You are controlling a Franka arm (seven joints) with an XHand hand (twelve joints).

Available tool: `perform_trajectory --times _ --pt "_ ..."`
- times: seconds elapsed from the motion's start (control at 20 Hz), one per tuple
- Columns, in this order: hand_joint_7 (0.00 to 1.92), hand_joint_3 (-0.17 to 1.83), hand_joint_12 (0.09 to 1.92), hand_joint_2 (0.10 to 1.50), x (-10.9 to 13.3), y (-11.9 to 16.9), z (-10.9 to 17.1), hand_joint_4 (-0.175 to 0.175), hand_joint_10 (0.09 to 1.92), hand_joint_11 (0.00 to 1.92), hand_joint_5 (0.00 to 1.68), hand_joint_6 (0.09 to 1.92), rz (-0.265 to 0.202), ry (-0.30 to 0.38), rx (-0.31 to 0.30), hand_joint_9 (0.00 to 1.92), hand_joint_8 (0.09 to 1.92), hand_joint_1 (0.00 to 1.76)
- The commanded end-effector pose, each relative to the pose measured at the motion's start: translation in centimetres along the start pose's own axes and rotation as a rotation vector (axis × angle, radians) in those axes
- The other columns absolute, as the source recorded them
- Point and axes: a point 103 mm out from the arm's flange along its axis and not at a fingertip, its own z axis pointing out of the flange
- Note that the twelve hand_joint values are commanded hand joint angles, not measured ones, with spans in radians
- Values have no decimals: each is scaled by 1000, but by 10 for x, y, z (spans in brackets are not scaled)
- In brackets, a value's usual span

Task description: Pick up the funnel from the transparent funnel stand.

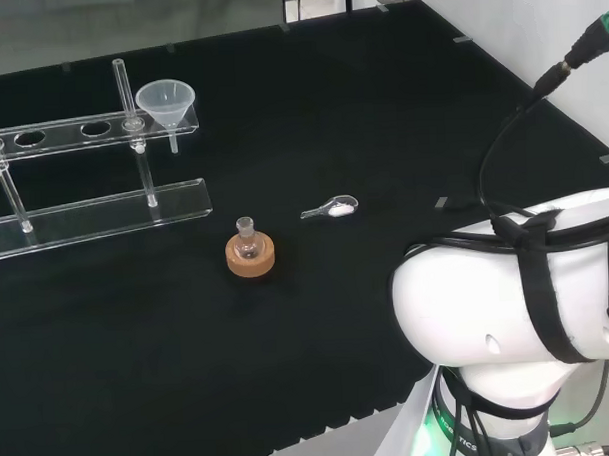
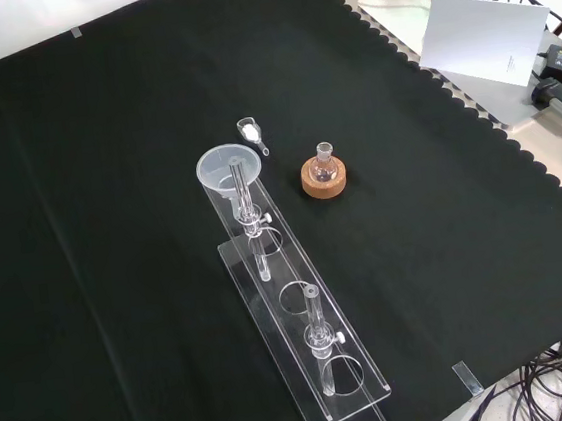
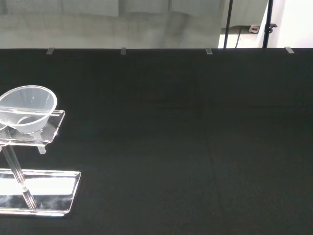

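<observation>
The funnel [image 1: 166, 101] sits upright in the end hole of the clear stand's [image 1: 94, 210] upper shelf, its cone resting on the shelf and its stem hanging down below it. In the head view this is the right-hand end of the stand, at about 10 o'clock from the picture's centre. In the front view the funnel [image 2: 222, 169] occupies the far end of the stand [image 2: 360, 388], at roughly 12 o'clock from the stand's middle. In the wrist view the funnel [image 3: 27, 108] shows close, seated on the shelf end, with the stand's base plate [image 3: 39, 192] below it.

The stand consists of a base plate and a raised shelf with round holes, joined by clear upright rods [image 2: 316, 319]. The remaining holes visible in the front view carry nothing.

A small round flask [image 1: 247, 242] stands upright on a cork ring [image 1: 251, 260], apart from the stand; in the head view it lies at about 5 o'clock from the funnel. A small clear scoop [image 1: 331, 209] holding a little white material lies flat on the black cloth [image 1: 310, 108], at about 2 o'clock from the flask, apart from it.

A white arm link [image 1: 517, 301] stands at the head view's lower right. Condition of the hand's fingers: cannot tell.
</observation>
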Motion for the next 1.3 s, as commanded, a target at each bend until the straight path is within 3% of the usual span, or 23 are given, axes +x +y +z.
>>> perform_trajectory --times 0.05,0.2,0.35,0.55,0.9,1.3 --pt "0 407 757 465 2 2 2 67 97 0 0 87 -14 -14 -3 0 146 293" --pt "0 177 652 577 9 9 9 69 87 0 0 87 -49 -7 12 0 97 289" --pt "0 115 612 607 17 18 15 71 87 0 0 87 -78 6 31 0 87 289" --pt "0 88 579 619 47 35 26 72 87 0 0 87 -107 24 41 0 87 290" --pt "0 44 451 649 56 69 40 72 87 0 0 87 -155 60 58 0 87 317" --pt "0 33 497 656 77 105 56 77 87 0 0 87 -174 61 91 0 87 331"
